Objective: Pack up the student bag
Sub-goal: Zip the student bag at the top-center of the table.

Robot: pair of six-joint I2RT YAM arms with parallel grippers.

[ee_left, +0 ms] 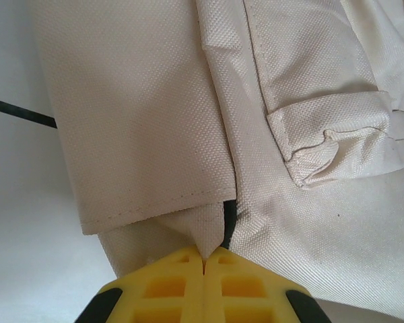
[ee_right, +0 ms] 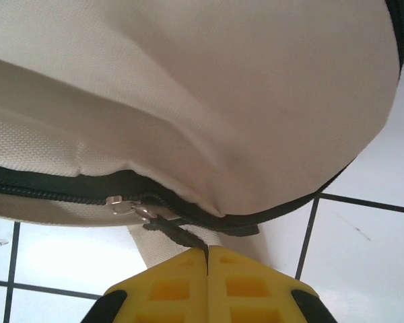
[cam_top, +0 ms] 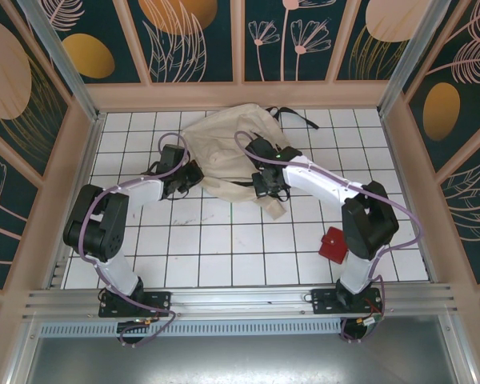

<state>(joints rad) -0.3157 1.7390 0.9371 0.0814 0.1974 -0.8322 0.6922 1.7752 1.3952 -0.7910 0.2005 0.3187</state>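
Note:
The student bag (cam_top: 224, 152), a cream canvas backpack, lies crumpled at the back middle of the tiled table. My left gripper (cam_top: 190, 178) is at its left edge. In the left wrist view the yellow jaws (ee_left: 205, 254) are shut on a pointed fold of the bag's fabric (ee_left: 212, 225), beside a flap (ee_left: 141, 114) and a small pocket corner (ee_left: 330, 145). My right gripper (cam_top: 266, 186) is at the bag's front right. In the right wrist view it (ee_right: 207, 250) is shut on the black zipper pull cord (ee_right: 178, 235), just below the metal slider (ee_right: 124, 205) of the dark zipper (ee_right: 47, 185).
A flat red item (cam_top: 334, 244) lies on the tiles beside the right arm's base. Black straps (cam_top: 292, 116) trail from the bag toward the right. A beige strap end (cam_top: 272, 206) hangs off the bag's front. Wooden walls enclose the table on three sides.

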